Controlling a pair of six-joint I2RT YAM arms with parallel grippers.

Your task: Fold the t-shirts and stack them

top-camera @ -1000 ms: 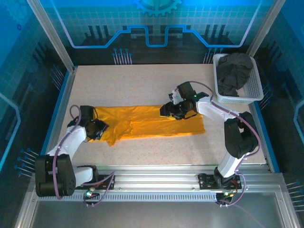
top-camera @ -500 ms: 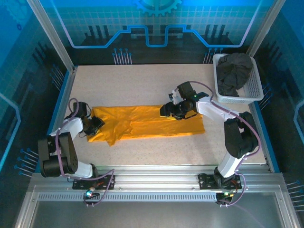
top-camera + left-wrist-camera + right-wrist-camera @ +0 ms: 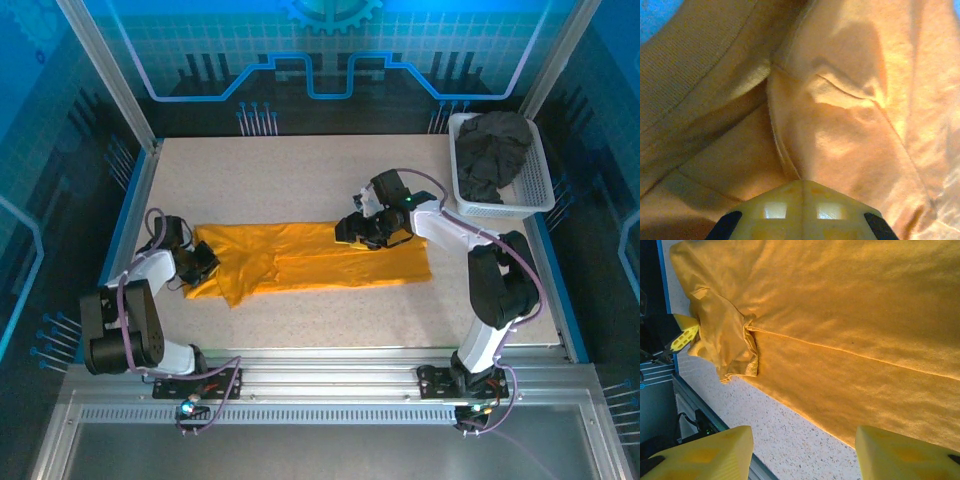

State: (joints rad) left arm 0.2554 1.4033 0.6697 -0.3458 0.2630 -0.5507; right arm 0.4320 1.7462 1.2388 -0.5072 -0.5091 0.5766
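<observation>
My left pincer (image 3: 205, 267) pinches the orange t-shirt (image 3: 310, 262) at its end farthest from the basket (image 3: 538, 190). My right pincer (image 3: 349, 231) gapes, empty, above its nearer half. The grey t-shirt (image 3: 490, 150) sits inside the basket.

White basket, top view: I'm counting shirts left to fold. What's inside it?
A crumpled dark grey t-shirt lies in the basket; anything beneath it is hidden.
</observation>
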